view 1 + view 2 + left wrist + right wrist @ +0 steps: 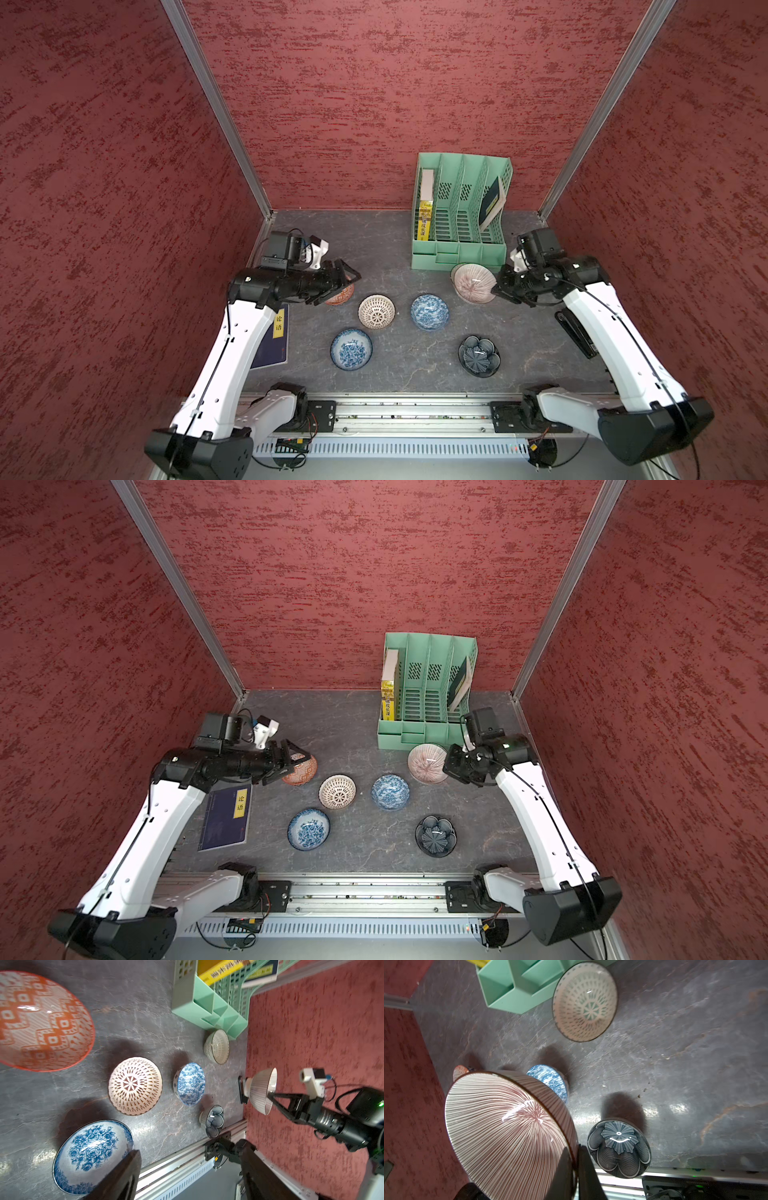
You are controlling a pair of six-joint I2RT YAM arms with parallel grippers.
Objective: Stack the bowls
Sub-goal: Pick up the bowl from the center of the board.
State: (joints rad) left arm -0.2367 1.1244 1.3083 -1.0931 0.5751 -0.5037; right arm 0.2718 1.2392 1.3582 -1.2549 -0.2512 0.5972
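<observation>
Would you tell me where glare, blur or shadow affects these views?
Right wrist view: white glare streaks on the striped bowl and the dark flower bowl. Left wrist view: the near orange bowl looks slightly soft. Both top views: evenly lit.

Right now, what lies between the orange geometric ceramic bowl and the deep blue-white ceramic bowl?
One cream lattice ceramic bowl, touching neither; both top views and the left wrist view show it.

Seven bowls: orange geometric (302, 771), far left; cream lattice (376, 312) and blue-white (429, 312), centre; blue floral (351, 349), near left; dark flower-shaped (478, 356), near right; second lattice (584, 1001), far right by rack; pink striped (473, 282), raised, tilted, far right.
</observation>
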